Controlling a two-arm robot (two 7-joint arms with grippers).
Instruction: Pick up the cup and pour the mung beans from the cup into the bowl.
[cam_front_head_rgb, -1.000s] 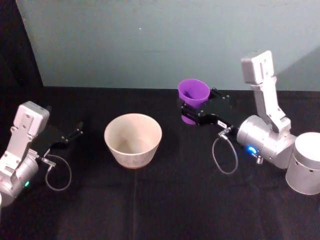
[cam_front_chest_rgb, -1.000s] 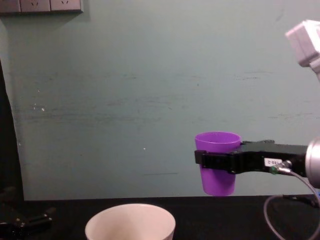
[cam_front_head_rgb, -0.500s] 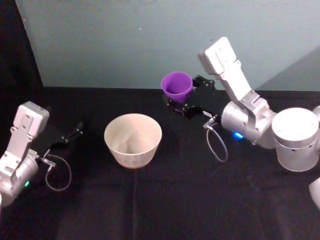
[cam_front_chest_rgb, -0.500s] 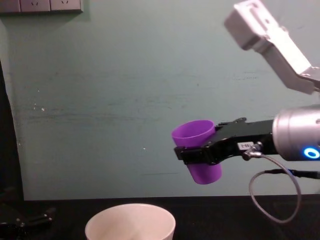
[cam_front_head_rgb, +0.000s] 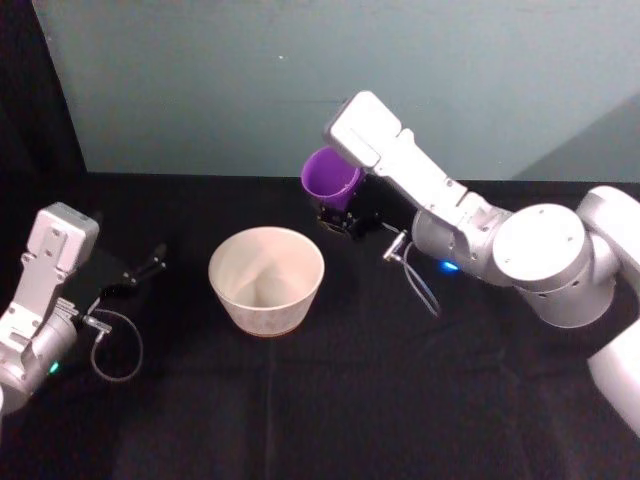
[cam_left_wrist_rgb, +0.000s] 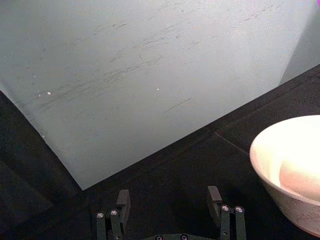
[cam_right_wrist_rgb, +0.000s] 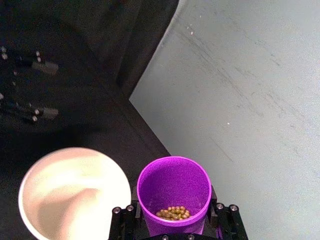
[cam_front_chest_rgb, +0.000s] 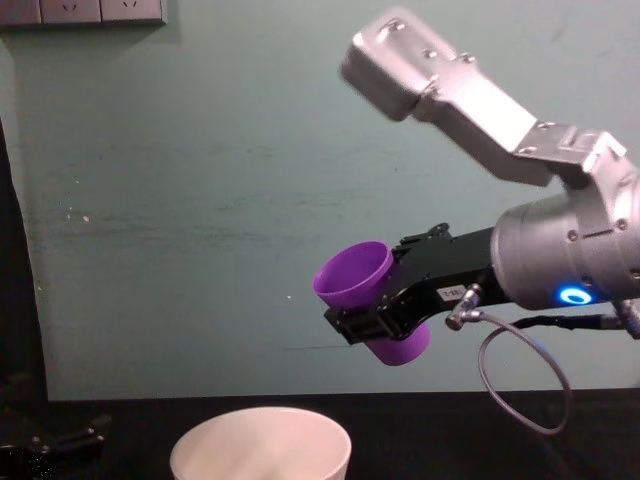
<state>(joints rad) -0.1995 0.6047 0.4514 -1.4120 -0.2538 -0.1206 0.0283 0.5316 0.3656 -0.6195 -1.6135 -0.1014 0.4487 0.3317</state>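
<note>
A small, tapered purple plastic cup (cam_front_head_rgb: 332, 178) without a handle is held clear of the black-covered table (cam_front_head_rgb: 350, 400), clamped around its middle between the black fingers of the right end effector (cam_front_head_rgb: 340, 222). In the chest view the cup (cam_front_chest_rgb: 352, 277) is seen tilted, its open mouth tipped up and towards the robot's left, and it is placed above and just to the right of the wide, round, cream-white bowl (cam_front_chest_rgb: 260, 445). In the right wrist view a small heap of tiny olive-brown mung beans (cam_right_wrist_rgb: 173, 213) is seen lying low inside the cup (cam_right_wrist_rgb: 174, 185), with the smooth purple inner wall bare above them. The bowl (cam_front_head_rgb: 266, 300) is set upright on the table, and no grains can be made out on its pale inside. The left end effector (cam_front_head_rgb: 150, 265) is rested low at the robot's left, well apart from the bowl, with its fingers (cam_left_wrist_rgb: 122, 200) spread apart and nothing between them.
</note>
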